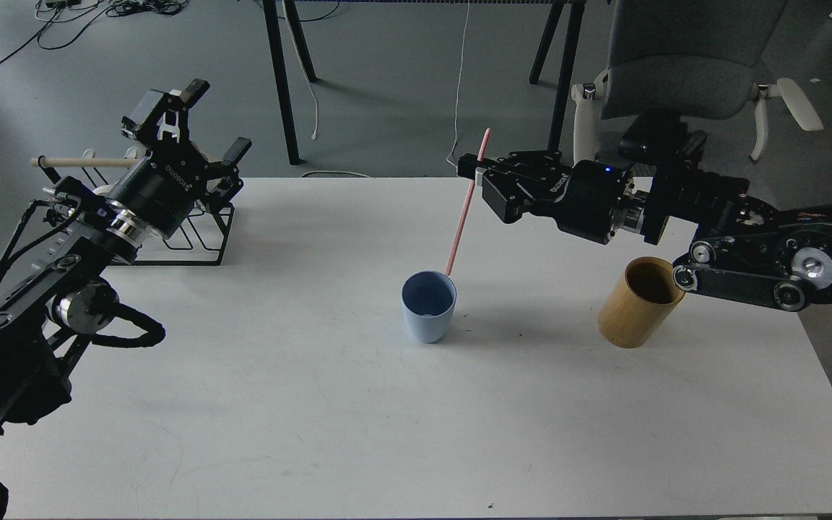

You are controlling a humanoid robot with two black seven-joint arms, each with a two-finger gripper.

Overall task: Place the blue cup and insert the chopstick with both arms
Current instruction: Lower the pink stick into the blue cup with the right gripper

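Behind upright blue cup [428,306], pink chopstick [463,217]

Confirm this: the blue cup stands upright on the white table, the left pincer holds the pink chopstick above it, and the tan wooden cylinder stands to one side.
One thing is wrong: the right pincer, not the left, holds the pink chopstick, as the head view shows. The left pincer is open and empty by the rack. The blue cup and wooden cylinder are as stated.
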